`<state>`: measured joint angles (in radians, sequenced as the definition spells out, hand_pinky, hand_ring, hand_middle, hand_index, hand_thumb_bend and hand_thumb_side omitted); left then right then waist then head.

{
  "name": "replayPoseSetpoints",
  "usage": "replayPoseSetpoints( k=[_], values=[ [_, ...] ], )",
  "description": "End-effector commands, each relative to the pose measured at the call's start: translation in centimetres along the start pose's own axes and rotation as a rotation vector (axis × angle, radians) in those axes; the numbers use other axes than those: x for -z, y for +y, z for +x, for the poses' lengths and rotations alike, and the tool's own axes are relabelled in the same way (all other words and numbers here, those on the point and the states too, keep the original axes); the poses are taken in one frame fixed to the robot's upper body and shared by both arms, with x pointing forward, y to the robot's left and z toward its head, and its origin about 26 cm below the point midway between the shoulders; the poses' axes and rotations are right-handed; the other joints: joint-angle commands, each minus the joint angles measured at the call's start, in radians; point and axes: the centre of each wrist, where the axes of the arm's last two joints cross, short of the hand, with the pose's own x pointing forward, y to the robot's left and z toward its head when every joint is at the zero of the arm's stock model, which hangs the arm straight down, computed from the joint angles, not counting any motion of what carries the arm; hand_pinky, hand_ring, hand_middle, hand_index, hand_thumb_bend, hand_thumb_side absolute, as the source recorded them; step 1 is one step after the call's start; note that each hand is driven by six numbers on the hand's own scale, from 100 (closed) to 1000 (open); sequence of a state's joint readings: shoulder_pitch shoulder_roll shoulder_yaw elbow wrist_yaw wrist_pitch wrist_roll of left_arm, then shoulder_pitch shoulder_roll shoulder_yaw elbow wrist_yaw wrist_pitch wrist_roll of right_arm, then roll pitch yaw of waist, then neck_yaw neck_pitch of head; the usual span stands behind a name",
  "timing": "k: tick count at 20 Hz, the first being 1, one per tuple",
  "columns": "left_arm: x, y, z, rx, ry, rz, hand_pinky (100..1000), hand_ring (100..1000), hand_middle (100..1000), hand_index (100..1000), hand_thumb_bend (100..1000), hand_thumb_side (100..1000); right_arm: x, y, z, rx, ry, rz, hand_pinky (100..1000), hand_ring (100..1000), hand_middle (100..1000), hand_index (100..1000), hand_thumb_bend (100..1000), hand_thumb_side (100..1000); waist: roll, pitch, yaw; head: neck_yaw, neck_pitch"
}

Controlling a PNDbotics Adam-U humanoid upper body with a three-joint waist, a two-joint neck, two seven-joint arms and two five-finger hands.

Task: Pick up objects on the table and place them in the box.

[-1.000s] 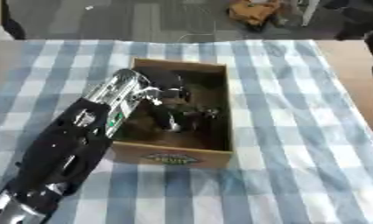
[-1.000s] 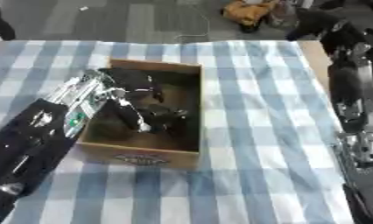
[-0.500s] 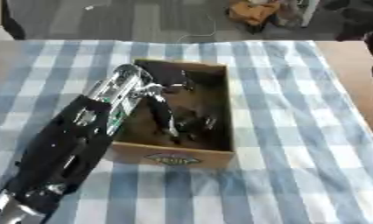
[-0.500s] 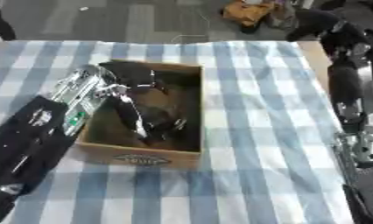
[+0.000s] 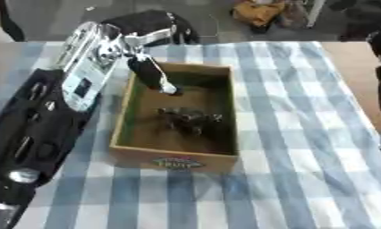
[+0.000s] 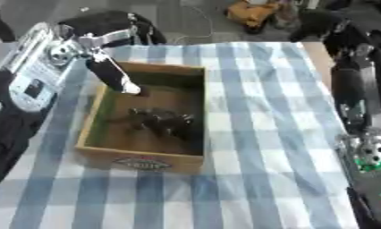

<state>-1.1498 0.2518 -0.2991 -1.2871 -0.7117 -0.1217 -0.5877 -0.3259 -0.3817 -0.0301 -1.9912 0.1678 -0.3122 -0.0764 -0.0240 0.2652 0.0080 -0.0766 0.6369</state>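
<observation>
Your left hand (image 5: 150, 71) hangs over the far left corner of the wooden box (image 5: 174, 154), its thumb pointing down into the box and its dark fingers reaching level to the right, straight rather than curled, with nothing in them that you can see. Swing that arm sideways or drop it carelessly and the fingers may clip the box wall and drag the box across the checked tablecloth (image 5: 287, 134). Inside the box lies a dark tangle of objects (image 5: 190, 120), sitting near the middle of the floor; what they are cannot be told. Your right arm (image 6: 362, 107) shows along the right edge, its hand visible too.
</observation>
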Motion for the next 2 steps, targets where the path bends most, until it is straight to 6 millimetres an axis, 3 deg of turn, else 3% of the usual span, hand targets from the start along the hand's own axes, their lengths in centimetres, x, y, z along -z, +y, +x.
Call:
replayPoseSetpoints(
  k=[1, 2],
  values=[
    [-1.42, 3.01, 0.28, -0.03, -0.029, 0.097, 681, 746, 729, 865, 549, 133, 0.6, -0.61, 0.3, -0.015, -0.028, -0.008, 853, 864, 560, 793, 760, 1000, -0.003, -0.016, 0.002, -0.002, 0.001],
    [-1.73, 3.31, 0.32, -0.046, -0.037, 0.119, 681, 745, 728, 865, 534, 122, 0.63, -0.63, 0.31, -0.015, -0.03, -0.009, 853, 864, 560, 793, 761, 1000, -0.003, -0.016, 0.003, -0.001, 0.004]
  ],
)
